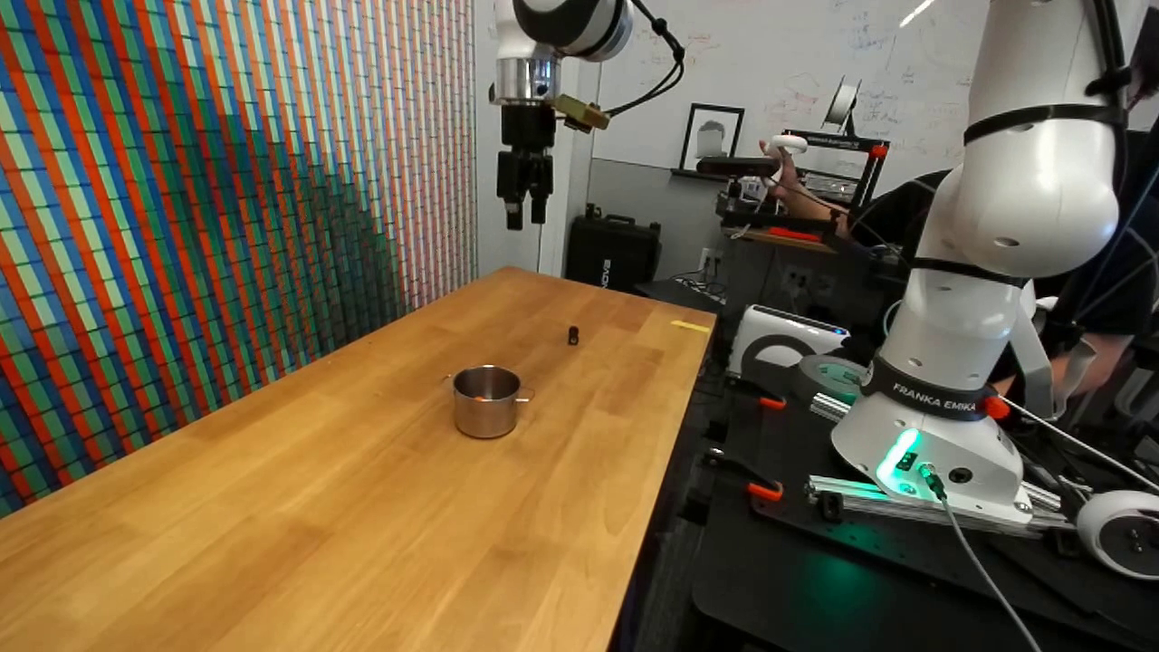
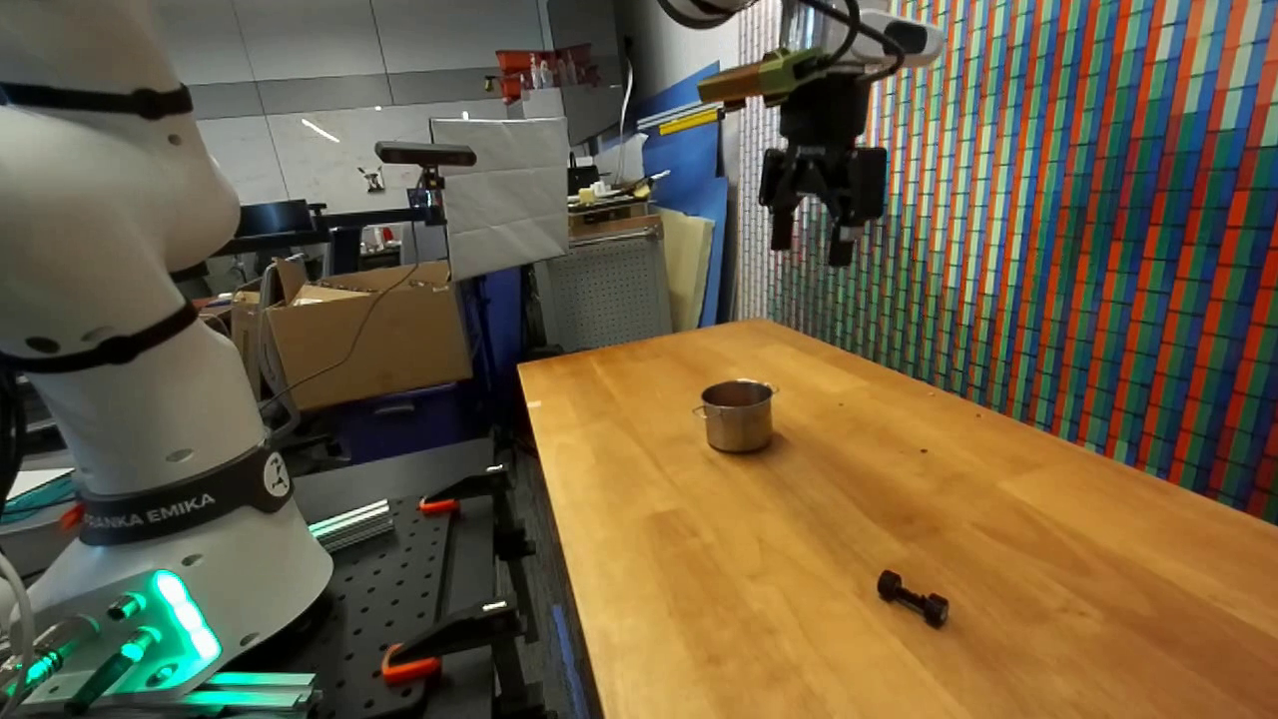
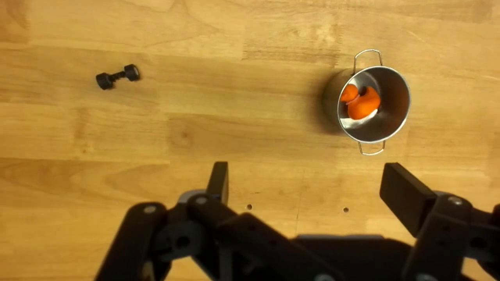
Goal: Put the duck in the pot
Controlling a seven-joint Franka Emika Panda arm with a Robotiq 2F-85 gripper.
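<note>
The orange duck [image 3: 365,106] lies inside the silver pot [image 3: 397,103] in the wrist view, on the pot's floor against one side. A small bit of the duck [image 1: 483,398] shows over the rim in an exterior view. The pot stands upright on the wooden table in both exterior views [image 1: 486,418] [image 2: 740,429]. My gripper [image 3: 304,175] is open with nothing between its fingers. It hangs well above the table in both exterior views [image 1: 527,220] [image 2: 811,252], pointing down and apart from the pot. In an exterior view the pot's wall hides the duck.
A small black dumbbell-shaped object [image 1: 573,336] [image 2: 913,599] lies on the table, apart from the pot [image 3: 118,77]. A strip of yellow tape [image 1: 690,326] is near the table's edge. A colourful tiled wall [image 1: 226,199] runs along the table's long side.
</note>
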